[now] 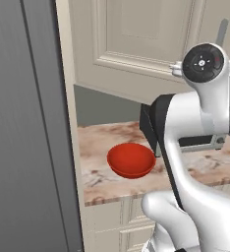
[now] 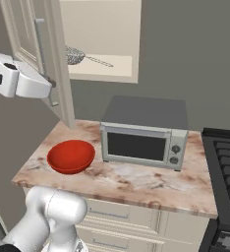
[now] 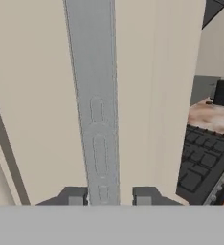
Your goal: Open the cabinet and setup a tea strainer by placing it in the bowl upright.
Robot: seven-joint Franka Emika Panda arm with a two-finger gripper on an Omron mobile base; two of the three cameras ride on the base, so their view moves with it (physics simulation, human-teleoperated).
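Cabinet: door swung well out to the left in the right base view, interior exposed, so the opening step reads as done or nearly so. Handle: long grey bar, running vertically up the middle of the hand view against the cream door panel, passing between the two dark fingertips of the gripper at 6 o'clock. Gripper state: fingers narrow about the bar, one tip on each side; whether the pads actually press on it cannot be told from this close, soft view. Strainer: small round silvery mesh cup, lying on the cabinet shelf just inside the opening, thin wire stem pointing toward 4 o'clock; untouched, and well above the counter. Bowl: wide, shallow, glossy red, empty, upright on the marbled counter, at 9 o'clock of the microwave and near it but apart; also seen in the left base view at 9 o'clock of the arm. Stove: dark burners at the counter's right end, clear of the work. Remaining, by judgement: let go of the handle, reach up into the shelf for the strainer, carry it down and stand it upright in the bowl. Progress: first of the two parts about complete; the placing part not yet begun.
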